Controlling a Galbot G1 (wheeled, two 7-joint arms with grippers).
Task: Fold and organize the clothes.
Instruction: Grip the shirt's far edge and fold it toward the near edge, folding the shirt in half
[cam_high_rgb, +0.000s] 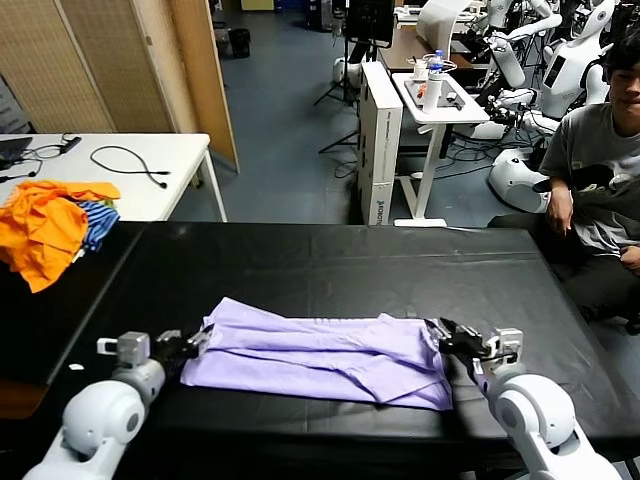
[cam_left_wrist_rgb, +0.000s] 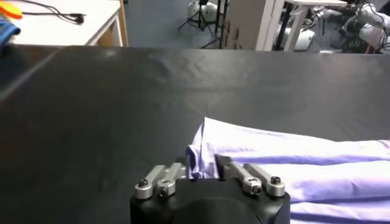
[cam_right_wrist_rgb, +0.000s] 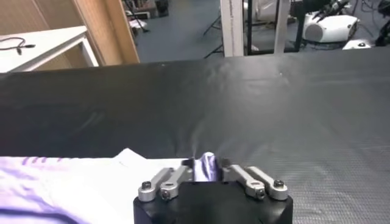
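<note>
The pale lavender T-shirt (cam_high_rgb: 320, 358) lies folded into a long flat band across the near part of the black table (cam_high_rgb: 330, 262). My left gripper (cam_high_rgb: 196, 344) is opening at the shirt's left end, where fabric bunches between the jaws (cam_left_wrist_rgb: 201, 164). My right gripper (cam_high_rgb: 450, 340) is opening at the shirt's right end, with a fold of cloth between the jaws (cam_right_wrist_rgb: 206, 167). The shirt shows in the left wrist view (cam_left_wrist_rgb: 292, 164) and the right wrist view (cam_right_wrist_rgb: 73, 182). Both grippers are a little above the table surface.
Bright orange garments (cam_high_rgb: 45, 225) and a blue-striped cloth (cam_high_rgb: 97, 222) lie at the table's far left corner. A white table with cables (cam_high_rgb: 110, 165) stands behind. A seated person (cam_high_rgb: 600, 170) is at the far right. A white stand (cam_high_rgb: 430, 105) with bottles is beyond.
</note>
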